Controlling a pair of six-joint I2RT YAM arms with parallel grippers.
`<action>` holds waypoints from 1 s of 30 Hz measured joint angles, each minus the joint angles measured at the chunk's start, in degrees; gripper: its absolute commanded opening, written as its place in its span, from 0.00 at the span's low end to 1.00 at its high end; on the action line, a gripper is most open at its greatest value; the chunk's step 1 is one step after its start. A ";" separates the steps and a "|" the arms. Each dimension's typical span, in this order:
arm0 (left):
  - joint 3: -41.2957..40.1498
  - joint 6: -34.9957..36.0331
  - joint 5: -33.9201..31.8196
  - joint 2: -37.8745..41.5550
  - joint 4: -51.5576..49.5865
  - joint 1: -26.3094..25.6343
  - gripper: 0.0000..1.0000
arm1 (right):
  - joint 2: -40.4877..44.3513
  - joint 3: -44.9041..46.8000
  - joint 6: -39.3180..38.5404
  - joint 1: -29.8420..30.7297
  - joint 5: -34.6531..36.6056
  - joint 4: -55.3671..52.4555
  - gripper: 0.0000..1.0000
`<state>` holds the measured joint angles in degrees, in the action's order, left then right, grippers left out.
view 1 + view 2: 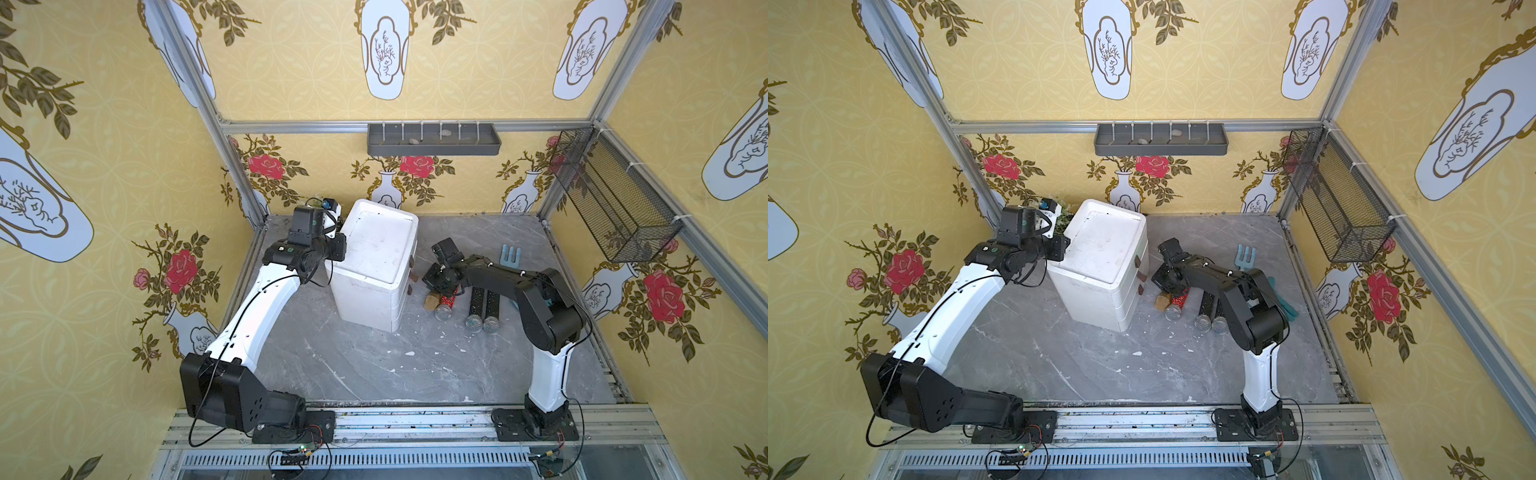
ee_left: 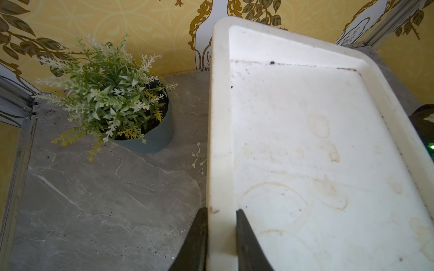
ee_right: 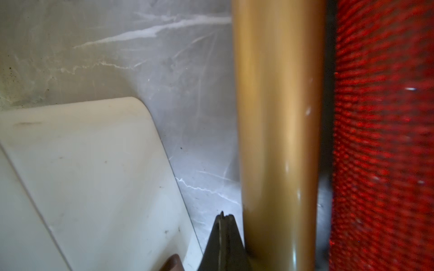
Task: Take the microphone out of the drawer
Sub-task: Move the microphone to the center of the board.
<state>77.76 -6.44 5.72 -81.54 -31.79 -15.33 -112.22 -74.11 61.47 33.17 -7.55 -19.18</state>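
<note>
A white drawer unit (image 1: pixel 374 257) (image 1: pixel 1104 253) stands at the back of the table, and its drawers look shut, brown handles (image 1: pixel 412 262) facing right. My left gripper (image 2: pixel 221 209) is shut on the raised rim of the unit's top (image 2: pixel 220 140). Several microphones lie on the table to the right of the unit: a gold one (image 3: pixel 279 117) (image 1: pixel 431 300), a red glitter one (image 3: pixel 380 140) (image 1: pixel 445 307) and two black ones (image 1: pixel 476 311) (image 1: pixel 491 313). My right gripper (image 3: pixel 223 214) is shut and empty, low between the unit (image 3: pixel 82 176) and the gold microphone.
A potted plant (image 2: pixel 112 101) stands in the back left corner to the left of the unit. A blue fork tool (image 1: pixel 511 254) lies at the back right, with a teal tool (image 1: pixel 1285 303) under the right arm. A grey shelf (image 1: pixel 432 139) and a mesh basket (image 1: pixel 611 195) hang on the walls.
</note>
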 measured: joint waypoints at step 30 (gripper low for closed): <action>0.04 0.00 0.09 -0.13 -0.02 0.00 0.15 | 9.25 16.48 -5.51 -0.74 -11.45 22.49 0.33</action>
<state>77.80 -6.44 5.80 -81.67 -31.81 -15.33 -102.98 -57.63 55.96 32.42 -19.00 3.31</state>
